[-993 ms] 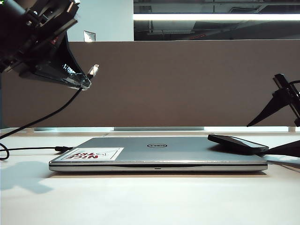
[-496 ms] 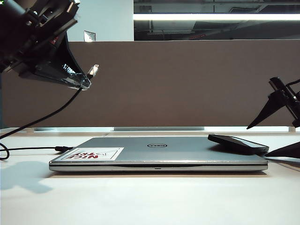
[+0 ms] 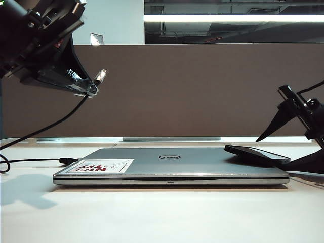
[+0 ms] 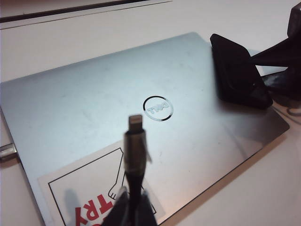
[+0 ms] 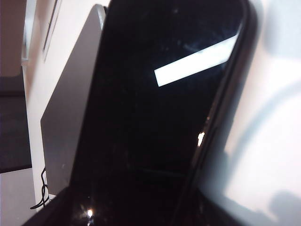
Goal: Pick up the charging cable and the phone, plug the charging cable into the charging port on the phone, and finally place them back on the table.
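- Black cord of the charging cable (image 3: 48,127) is held high up on the left by the left gripper (image 3: 90,89), whose jaws are shut tight on it just behind the plug.
- Its small silver plug (image 4: 135,120) is seen sticking out past the fingertips — in the left wrist view it is pointed over the lid of the silver Dell laptop (image 3: 171,167).
- From the gripper the cord is hung down in a curve to the white table (image 3: 152,217), left of the laptop.
- On the laptop's right rear corner the black phone (image 3: 256,155) is laid, tilted, with one end past the lid's edge.
- At the right edge the right gripper (image 3: 291,142) is seen with its jaws spread wide — one finger above the phone's end, one low beside it; nothing is held.
- In the right wrist view the phone's dark shiny screen (image 5: 160,122) is seen very close, with a bright strip of light on it.
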You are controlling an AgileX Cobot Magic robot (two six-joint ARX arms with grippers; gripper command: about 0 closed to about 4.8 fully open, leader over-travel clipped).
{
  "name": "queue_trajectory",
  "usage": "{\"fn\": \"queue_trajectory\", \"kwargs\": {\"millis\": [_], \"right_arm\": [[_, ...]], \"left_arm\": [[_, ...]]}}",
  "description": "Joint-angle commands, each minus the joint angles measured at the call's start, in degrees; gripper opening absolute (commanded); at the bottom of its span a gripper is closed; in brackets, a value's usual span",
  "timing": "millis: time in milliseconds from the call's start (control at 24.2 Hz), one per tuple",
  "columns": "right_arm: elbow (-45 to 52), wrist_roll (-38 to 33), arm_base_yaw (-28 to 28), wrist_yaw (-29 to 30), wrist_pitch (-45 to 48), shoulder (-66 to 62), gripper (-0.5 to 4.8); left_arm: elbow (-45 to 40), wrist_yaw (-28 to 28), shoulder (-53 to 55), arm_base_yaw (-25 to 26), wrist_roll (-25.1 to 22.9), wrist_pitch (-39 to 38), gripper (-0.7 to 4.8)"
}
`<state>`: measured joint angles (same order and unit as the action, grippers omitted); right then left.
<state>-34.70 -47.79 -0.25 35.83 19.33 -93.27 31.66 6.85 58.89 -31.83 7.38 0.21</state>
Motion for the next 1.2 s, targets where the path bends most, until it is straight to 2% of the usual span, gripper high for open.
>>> {"fn": "queue_trajectory", "kwargs": {"millis": [41,538,662,827,869,910,952,1034,1200], "right_arm": [[0.24,-0.15,-0.07,0.13,-1.46,-0.46,3.37],[0.28,0.24,-0.04,3.50,5.27,-4.02,3.36],[0.28,0.24,0.04,0.79,4.94,-4.02,3.01],[0.28,0.24,0.28,-1.92,4.94,-4.02,3.00],[0.28,0.24,0.28,-1.97,4.94,-4.02,2.86],[0.28,0.24,0.28,-2.38,4.94,-4.02,2.19],[0.28,0.24,0.28,-2.54,4.94,-4.02,1.85],[0.28,0.26,0.35,-2.54,4.94,-4.02,0.60],[0.28,1.57,0.63,-2.51,4.96,-4.02,0.16]], "left_arm": [[0.39,0.04,-0.15,0.04,0.15,0.70,-0.06],[0.39,0.04,-0.15,0.04,0.15,0.66,-0.06],[0.39,0.04,-0.15,0.04,0.15,0.66,-0.06],[0.39,0.04,-0.15,0.04,0.15,0.66,-0.06],[0.39,0.04,-0.15,0.04,0.15,0.66,-0.06],[0.39,0.04,-0.15,0.04,0.15,0.66,-0.06],[0.39,0.04,-0.15,0.04,0.15,0.66,-0.06],[0.39,0.04,-0.15,0.04,0.15,0.66,-0.06],[0.37,0.04,-0.15,0.04,0.15,0.57,-0.06]]}}
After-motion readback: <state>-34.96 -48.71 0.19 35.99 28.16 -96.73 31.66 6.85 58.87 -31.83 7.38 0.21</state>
